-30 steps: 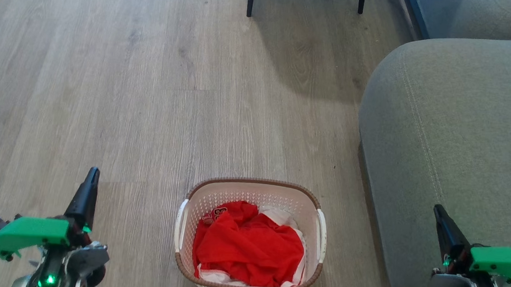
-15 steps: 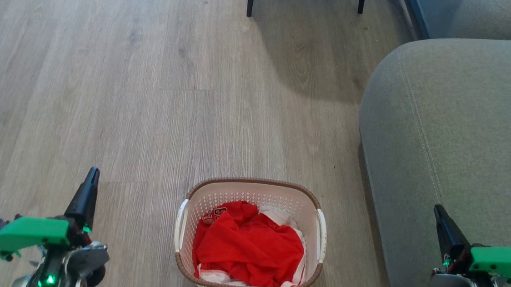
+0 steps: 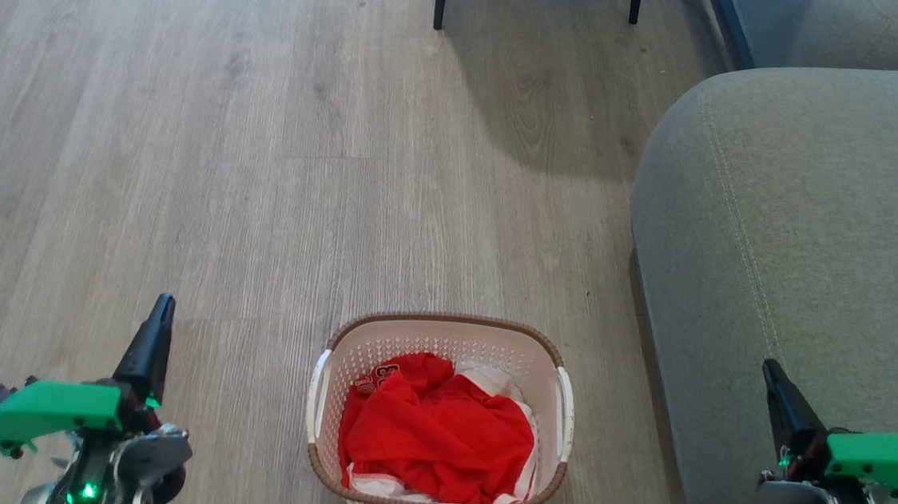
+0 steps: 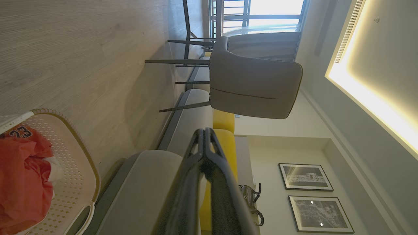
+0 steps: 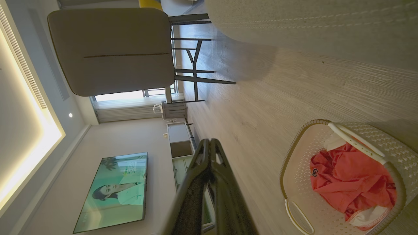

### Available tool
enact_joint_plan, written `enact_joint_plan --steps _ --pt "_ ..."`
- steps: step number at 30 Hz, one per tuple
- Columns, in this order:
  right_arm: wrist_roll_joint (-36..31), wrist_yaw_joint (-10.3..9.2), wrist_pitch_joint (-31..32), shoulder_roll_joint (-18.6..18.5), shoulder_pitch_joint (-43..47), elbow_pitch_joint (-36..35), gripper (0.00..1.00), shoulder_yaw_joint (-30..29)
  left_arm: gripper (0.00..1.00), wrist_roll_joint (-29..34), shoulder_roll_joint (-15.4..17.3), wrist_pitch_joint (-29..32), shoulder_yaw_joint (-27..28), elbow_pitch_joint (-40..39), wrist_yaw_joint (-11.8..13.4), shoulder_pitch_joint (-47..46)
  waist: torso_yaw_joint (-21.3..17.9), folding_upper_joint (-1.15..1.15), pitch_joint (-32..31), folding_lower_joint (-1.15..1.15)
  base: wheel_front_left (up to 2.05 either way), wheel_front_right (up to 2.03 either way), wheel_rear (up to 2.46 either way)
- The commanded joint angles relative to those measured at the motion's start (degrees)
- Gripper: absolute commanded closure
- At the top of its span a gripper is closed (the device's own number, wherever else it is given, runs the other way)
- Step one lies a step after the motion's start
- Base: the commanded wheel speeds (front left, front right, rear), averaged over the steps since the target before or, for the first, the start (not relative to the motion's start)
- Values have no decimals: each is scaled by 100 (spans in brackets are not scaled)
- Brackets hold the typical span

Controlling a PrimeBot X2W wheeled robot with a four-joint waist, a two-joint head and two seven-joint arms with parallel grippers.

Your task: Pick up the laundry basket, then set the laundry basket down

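While the laundry basket (image 3: pixel 442 341) sits untouched, left claw (image 3: pixel 164 303) and right claw (image 3: pixel 768 368) clench empty.

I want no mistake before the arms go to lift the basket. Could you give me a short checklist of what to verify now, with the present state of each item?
1. The laundry basket stands upright on the floor: ok.
2. The red clothes lie inside the rim, none hanging over: ok.
3. The left handle and the right handle are free of cloth: ok.
4. The left gripper is open for a grasp: not ok, its fingers are shut together.
5. The right gripper is open: not ok, also shut.
6. Enough room between basket and sofa for the right gripper: cannot tell; a strip of floor shows between them.
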Motion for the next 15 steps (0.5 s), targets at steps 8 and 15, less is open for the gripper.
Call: enact_joint_plan --steps 8,15 --pt "-2 0 -24 50 144 300 0 55 0 6 -6 -23 -39 293 5 167 0 0 -2 0 0 0 0" --pt "-43 -1 -141 45 147 258 0 164 0 70 -5 -142 -107 191 17 197 4 0 -14 0 0 0 0"
